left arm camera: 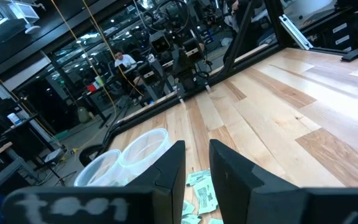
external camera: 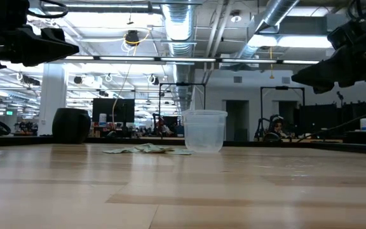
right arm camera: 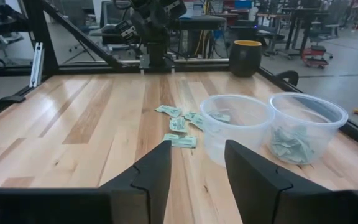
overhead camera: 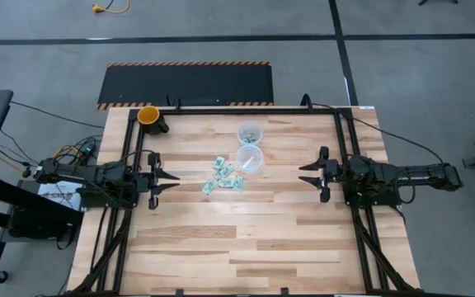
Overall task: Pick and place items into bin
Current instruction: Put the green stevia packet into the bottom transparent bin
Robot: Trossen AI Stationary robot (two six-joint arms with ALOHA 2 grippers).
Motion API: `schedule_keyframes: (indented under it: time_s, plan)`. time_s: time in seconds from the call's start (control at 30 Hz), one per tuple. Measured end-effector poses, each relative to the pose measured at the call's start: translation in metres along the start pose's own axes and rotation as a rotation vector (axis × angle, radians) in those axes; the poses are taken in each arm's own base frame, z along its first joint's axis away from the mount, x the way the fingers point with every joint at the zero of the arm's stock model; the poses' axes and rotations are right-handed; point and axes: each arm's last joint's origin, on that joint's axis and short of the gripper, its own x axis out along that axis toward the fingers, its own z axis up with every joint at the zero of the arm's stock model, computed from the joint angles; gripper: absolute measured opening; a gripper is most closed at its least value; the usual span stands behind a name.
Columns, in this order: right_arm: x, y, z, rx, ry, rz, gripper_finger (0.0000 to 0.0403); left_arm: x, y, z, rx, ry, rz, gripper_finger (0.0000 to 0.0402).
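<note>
Several small green-and-white packets [overhead camera: 223,176] lie flat in a loose cluster at the table's middle, also seen as packets [right arm camera: 179,122], packets [left arm camera: 201,190] and packets [external camera: 146,149]. Just right of them stand two clear plastic cups: the farther cup [overhead camera: 250,132] holds several packets [right arm camera: 289,140], and the nearer cup [overhead camera: 250,158] stands beside the cluster. My left gripper [overhead camera: 171,178] hovers open to the left of the cluster, its gap [left arm camera: 197,167] pointing at it. My right gripper [overhead camera: 307,174] hovers open to the right of the cups, facing them [right arm camera: 195,163].
A black mug with a yellow inside [overhead camera: 150,118] stands at the table's far left corner. A black frame rail [overhead camera: 246,109] runs along the far edge and down both sides. Bare wood [overhead camera: 246,239] stretches across the table's near half.
</note>
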Motion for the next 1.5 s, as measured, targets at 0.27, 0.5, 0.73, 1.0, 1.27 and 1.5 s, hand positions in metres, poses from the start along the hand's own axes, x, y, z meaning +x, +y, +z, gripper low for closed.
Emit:
schedule_keyframes:
  time_s: [0.27,0.5,0.73,1.0,1.27,1.5]
  plan:
    - [0.0,0.0,0.0,0.0,0.001,0.0,0.0142,0.0,0.001,0.003,0.292,-0.03,0.023,0.0062]
    - [0.0,0.0,0.0,0.0,0.001,0.0,0.0144,0.0,0.0,0.001,0.42,-0.011,0.008,0.0062]
    - [0.0,0.0,0.0,0.0,0.001,0.0,0.0144,0.0,-0.003,0.002,0.246,-0.073,-0.101,0.0062]
    - [0.0,0.0,0.0,0.0,0.001,0.0,0.0142,-0.004,-0.006,0.016,-0.012,-0.311,-0.346,0.0062]
    - [0.0,0.0,0.0,0.0,0.001,0.0,0.014,-0.006,-0.003,0.026,0.214,-0.481,-0.322,0.0062]
    - [0.0,0.0,0.0,0.0,0.001,0.0,0.0139,-0.01,0.007,0.039,0.227,-0.58,-0.137,0.0062]
